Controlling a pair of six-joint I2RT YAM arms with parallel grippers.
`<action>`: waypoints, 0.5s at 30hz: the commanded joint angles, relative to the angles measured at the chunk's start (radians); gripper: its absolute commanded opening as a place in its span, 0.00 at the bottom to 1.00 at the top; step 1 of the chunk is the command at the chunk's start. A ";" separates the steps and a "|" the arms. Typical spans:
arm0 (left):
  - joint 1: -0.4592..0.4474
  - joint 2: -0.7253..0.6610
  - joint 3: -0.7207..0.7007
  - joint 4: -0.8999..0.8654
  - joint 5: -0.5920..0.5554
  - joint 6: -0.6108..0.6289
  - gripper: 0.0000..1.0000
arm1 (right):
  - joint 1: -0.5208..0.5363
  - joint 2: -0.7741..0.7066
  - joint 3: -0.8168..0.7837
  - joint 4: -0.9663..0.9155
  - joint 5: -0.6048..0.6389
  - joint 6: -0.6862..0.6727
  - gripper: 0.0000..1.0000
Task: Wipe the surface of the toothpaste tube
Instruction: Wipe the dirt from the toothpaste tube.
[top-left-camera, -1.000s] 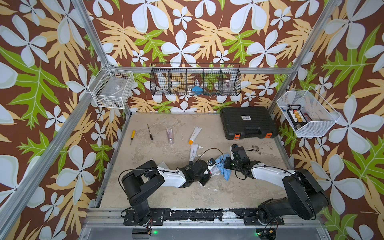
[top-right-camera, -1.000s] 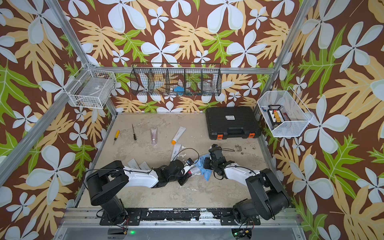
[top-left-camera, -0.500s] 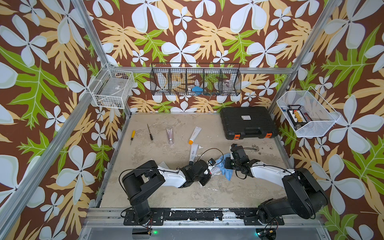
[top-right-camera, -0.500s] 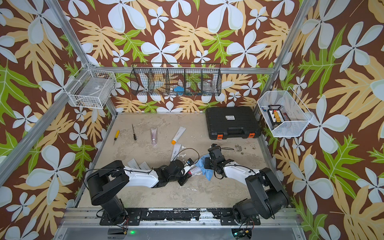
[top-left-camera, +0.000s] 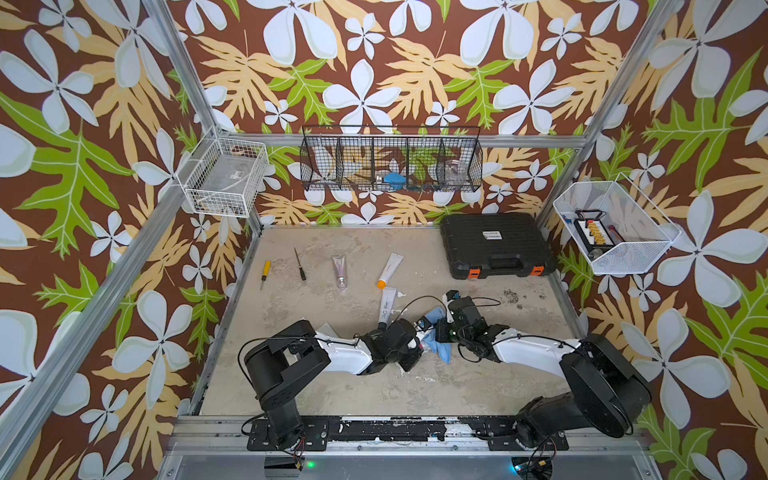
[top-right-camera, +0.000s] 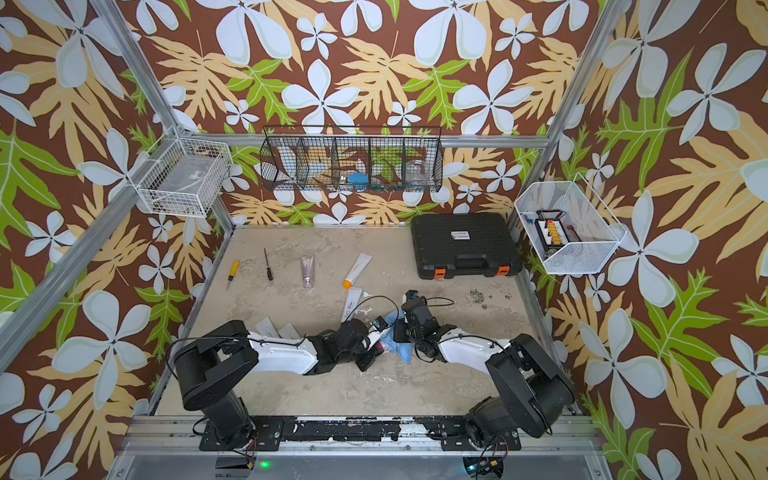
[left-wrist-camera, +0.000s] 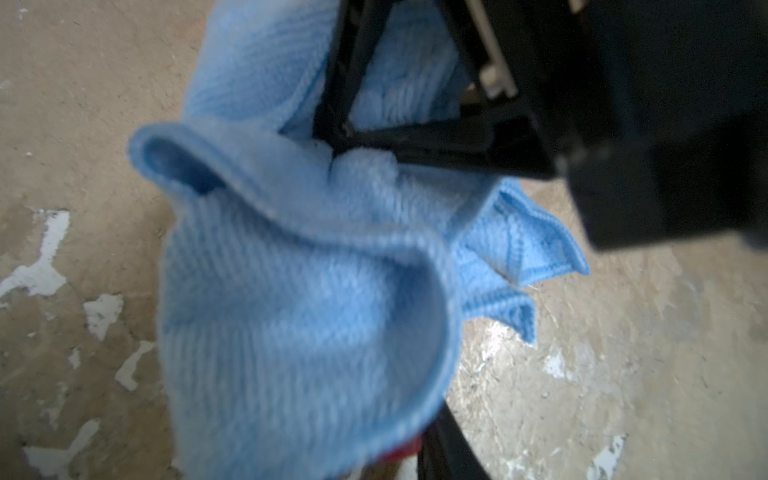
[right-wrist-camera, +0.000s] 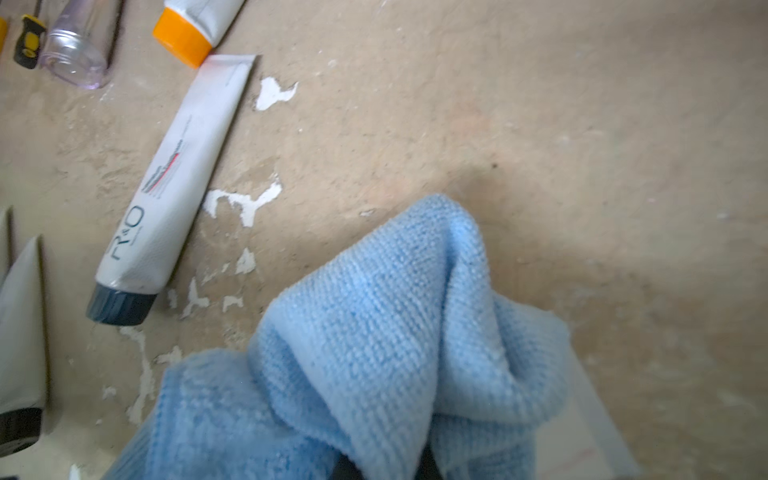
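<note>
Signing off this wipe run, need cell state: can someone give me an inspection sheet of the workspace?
Surface: beige table, worn, with white chipped patches; dark specks in front of the case.
Job's things: toothpaste tube at the left gripper, mostly under the blue cloth; only a white-and-red end shows.
Clutter: pink tube, orange-capped tube, dark-capped white tube, yellow screwdriver, black screwdriver, closed black case.
Grippers: left shut on the tube; right gripper shut on the cloth.
Cables: black wrist cables loop loosely over the table by both grippers.
Surroundings: black wire rack on the back wall; white wire basket on one side wall, another opposite.
</note>
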 joint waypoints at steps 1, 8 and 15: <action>0.002 0.003 0.002 0.017 -0.008 0.002 0.20 | 0.018 -0.015 -0.027 -0.051 -0.131 0.060 0.00; 0.002 0.011 0.006 0.018 -0.014 0.003 0.20 | 0.051 -0.036 -0.067 0.003 -0.130 0.107 0.00; 0.002 0.011 0.006 0.016 -0.024 0.006 0.20 | 0.069 -0.052 -0.103 0.064 -0.153 0.141 0.00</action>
